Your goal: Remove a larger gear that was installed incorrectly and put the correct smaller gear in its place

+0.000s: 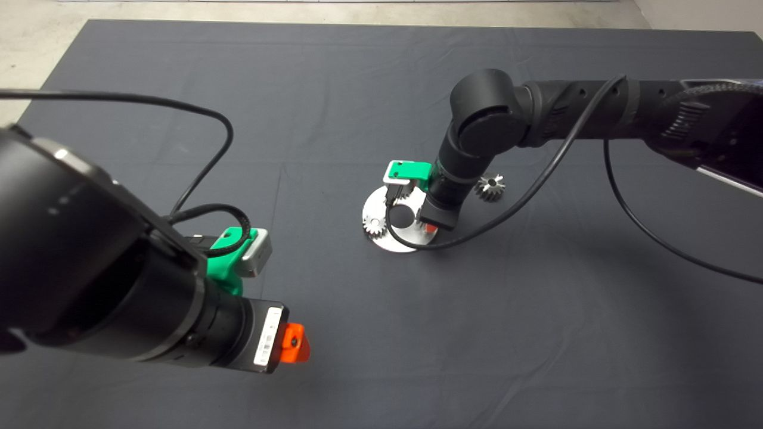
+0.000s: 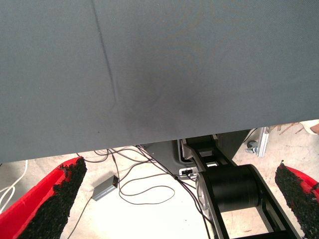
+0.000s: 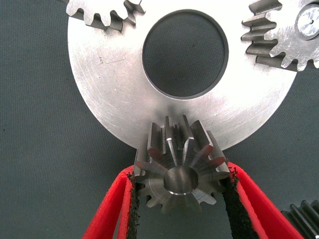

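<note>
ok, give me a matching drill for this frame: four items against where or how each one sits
Items:
1. larger gear
2. smaller gear
3. left claw
4. pale gear

States:
A. open, holding nothing
B. lying on the mat, just off the plate
C. sitting on the round plate
D. gripped by the right claw at the plate's rim

Pairs: 1-B, 2-D, 3-A, 4-C

Four gears: one larger gear, one smaller gear and two pale gears. One plate. One mat. Two arms: left end effector, right end effector.
</note>
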{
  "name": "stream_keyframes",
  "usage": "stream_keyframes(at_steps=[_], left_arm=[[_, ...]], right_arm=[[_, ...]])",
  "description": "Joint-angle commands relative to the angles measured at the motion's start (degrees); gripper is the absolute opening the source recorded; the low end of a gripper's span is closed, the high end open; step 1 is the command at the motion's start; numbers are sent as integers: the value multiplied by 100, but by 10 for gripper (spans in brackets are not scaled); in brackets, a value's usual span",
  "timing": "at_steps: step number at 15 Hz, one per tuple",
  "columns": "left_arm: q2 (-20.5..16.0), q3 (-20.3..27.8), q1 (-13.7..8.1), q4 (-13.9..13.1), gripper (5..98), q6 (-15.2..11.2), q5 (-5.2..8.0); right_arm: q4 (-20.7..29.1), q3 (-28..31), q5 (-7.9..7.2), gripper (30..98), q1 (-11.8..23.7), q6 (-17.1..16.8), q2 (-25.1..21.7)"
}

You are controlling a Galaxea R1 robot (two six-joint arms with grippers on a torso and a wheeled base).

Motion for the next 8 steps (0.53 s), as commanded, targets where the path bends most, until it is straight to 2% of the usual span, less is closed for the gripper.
stream_keyframes(at_steps=[1,8], left_arm=[[14,79,-83,-79,976,5,-6],[14,79,-83,-74,976,5,-6]], right_arm=[[290,87,-810,380,65,24,22],[299,271,-810,380,73,41,74]])
